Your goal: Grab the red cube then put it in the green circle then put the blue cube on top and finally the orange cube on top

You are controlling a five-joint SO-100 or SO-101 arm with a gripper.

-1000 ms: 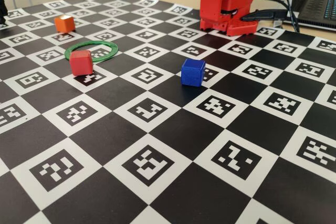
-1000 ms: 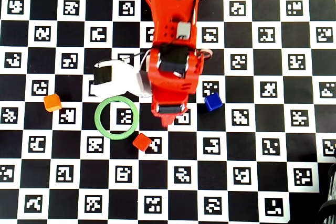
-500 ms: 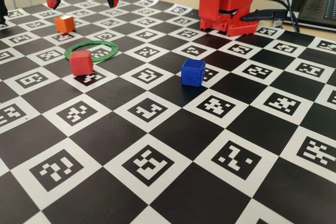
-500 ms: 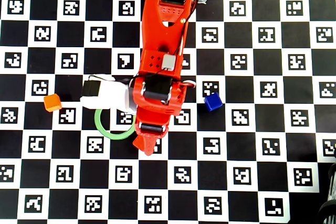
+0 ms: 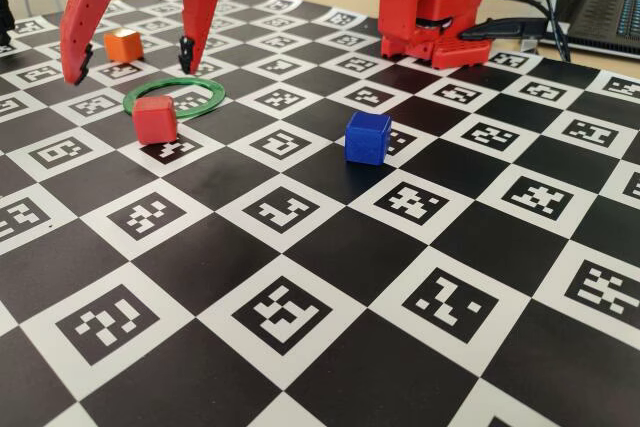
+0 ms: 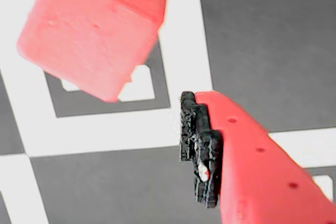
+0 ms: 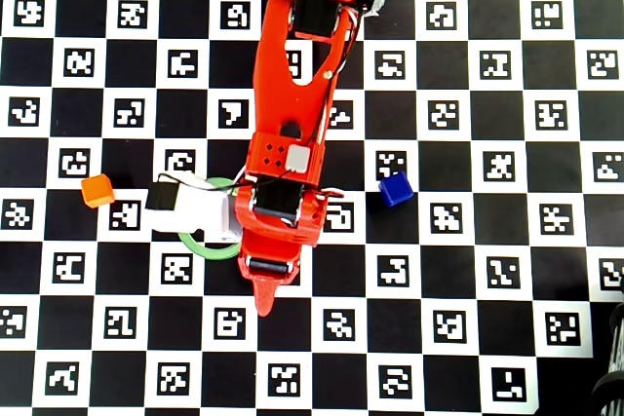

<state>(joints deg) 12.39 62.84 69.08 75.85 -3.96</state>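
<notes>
A red robot arm reached across a bench (image 5: pixel 300 277) covered in a black-and-white checkerboard of coded markers. In the fixed view its claw (image 5: pixel 130 62) hung in the upper left of the frame, its two pointed fingers spread wide apart and holding nothing, their tips above the bench on either side of the red cube (image 5: pixel 155 119).

The red cube sat on the bench at left of centre, just in front of the green circle (image 5: pixel 205 87) and overlapping its near edge as seen from this angle; whether they touched could not be told. The orange cube (image 5: pixel 123 44) lay beyond the ring toward the upper left, and the blue cube (image 5: pixel 367 137) stood well apart near the middle of the frame.

The red cube looked small, solid and stiff with plain matte faces, probably light and not fragile; two opposite flat sides seemed the best place to grip, squarely, so it would not twist out.

In the overhead view the arm hid the red cube completely and covered much of the green circle (image 7: pixel 198 246). The wrist view was very close and soft: the red cube (image 6: pixel 89 30) filled the upper left, cut off by the frame, with only one finger's dark pad visible at lower right.
</notes>
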